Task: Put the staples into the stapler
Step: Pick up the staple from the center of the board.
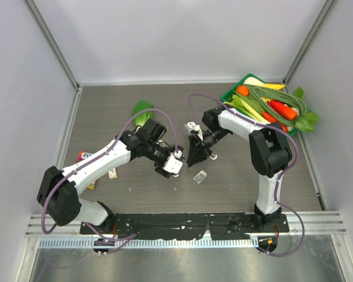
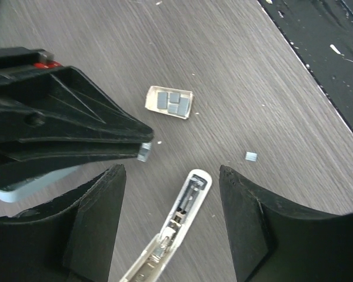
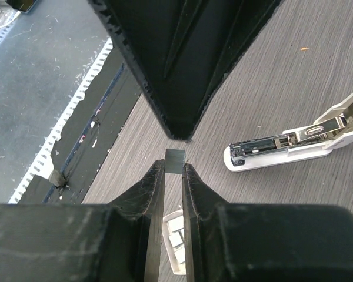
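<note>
The stapler (image 2: 185,220) lies opened on the table, white with its silvery channel facing up. My left gripper (image 2: 172,174) hangs over it, open, a finger on each side and neither touching it. My right gripper (image 3: 175,167) is shut on a short grey staple strip (image 3: 175,160), whose end pokes out past the fingertips. In the left wrist view that strip (image 2: 144,151) sits just left of the stapler's tip. The staples box (image 2: 169,103) lies open nearby with several strips inside, also seen as box (image 1: 200,176) and box (image 3: 177,244). The stapler (image 3: 282,147) lies to the left of my right gripper.
A loose staple piece (image 2: 251,155) lies on the table right of the stapler. A pale blue-grey bar (image 2: 23,187) shows under the right gripper. A green tray (image 1: 228,96) of vegetables stands at the back right, a green leaf (image 1: 142,110) at the back, small packets (image 1: 85,157) at the left.
</note>
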You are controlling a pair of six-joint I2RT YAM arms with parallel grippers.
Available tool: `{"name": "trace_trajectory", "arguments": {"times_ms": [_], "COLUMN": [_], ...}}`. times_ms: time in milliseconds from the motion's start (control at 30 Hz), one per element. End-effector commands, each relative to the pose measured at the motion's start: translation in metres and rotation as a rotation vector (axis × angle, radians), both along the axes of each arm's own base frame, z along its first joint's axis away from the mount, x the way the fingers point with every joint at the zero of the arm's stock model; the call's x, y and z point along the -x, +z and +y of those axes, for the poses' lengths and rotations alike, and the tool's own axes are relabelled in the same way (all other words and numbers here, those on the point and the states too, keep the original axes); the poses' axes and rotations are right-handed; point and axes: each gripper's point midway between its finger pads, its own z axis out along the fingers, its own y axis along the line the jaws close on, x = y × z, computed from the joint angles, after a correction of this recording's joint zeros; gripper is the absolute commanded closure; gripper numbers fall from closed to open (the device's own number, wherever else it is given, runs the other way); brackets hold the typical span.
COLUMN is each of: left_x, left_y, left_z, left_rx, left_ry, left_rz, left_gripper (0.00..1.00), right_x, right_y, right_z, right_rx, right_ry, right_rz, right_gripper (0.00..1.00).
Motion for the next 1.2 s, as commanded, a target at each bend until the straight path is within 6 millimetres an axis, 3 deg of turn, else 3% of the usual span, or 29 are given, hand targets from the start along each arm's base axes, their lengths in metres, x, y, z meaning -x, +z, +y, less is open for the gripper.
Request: {"name": "trace_trajectory", "arguments": {"times_ms": [0, 300, 667, 1167], "left_x": [-0.010, -0.011, -0.009, -0.022], "left_y": [0.020, 0.003, 0.004, 0.001], "left_z": [-0.018, -0.030, -0.029, -0.045], "left_rx": [0.029, -0.032, -0.025, -0.027], "left_ry": [0.015, -0.004, 0.008, 0.076], "left_rz": [-0.030, -0.010, -0.008, 0.031], "left_gripper": [0.32, 0.36, 0.53, 0.57], "right_x": [0.018, 0.019, 0.012, 0.011], "right_y": [0.024, 0.027, 0.026, 0.039], "right_z": [-0.005, -0.005, -0.009, -0.005], "right_rx": [0.019, 0.017, 0.014, -0.014], "right_ry": [-0.027, -0.033, -0.061, -0.090], "right_rz": [0.159, 0.170, 0.184, 0.225], "right_gripper": [0.80, 0.79, 0.79, 0.79]}}
